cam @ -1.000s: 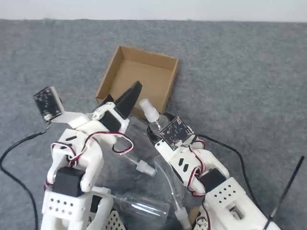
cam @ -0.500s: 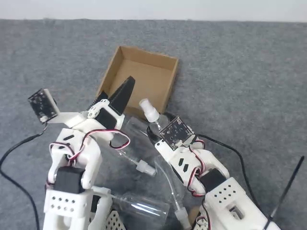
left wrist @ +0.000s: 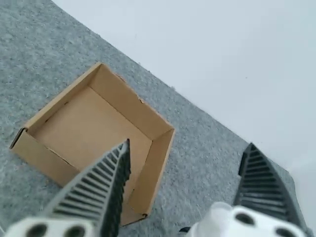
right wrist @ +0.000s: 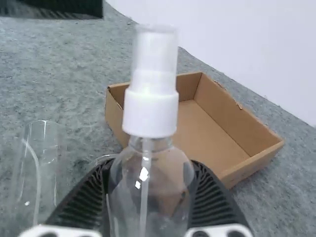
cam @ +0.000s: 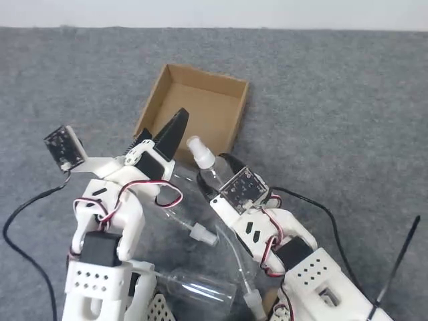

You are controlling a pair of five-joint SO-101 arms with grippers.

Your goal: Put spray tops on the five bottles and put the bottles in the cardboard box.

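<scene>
The right tool [right wrist: 151, 170] clamps the capped clear bottle [right wrist: 148, 197] by its body, just short of the cardboard box [cam: 197, 107] — light, slick, likely crushable — while the left tool [left wrist: 187, 144] gapes wide.

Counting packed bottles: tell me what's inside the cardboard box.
Only bare floor shows inside the cardboard box; nothing packed. Fingers of the left gripper cover its near edge.

A grey, carpet-like table surface [cam: 348, 100] carries an open cardboard box [cam: 200, 110], sitting flat toward the far side. Nearer the arms' bases, a clear bottle [cam: 200, 287] lies on its side. A white spray top [cam: 202, 234] and a second spray top [cam: 253, 301] lie close by, thin tubes attached. Black cables [cam: 20, 231] trail along either side.
</scene>
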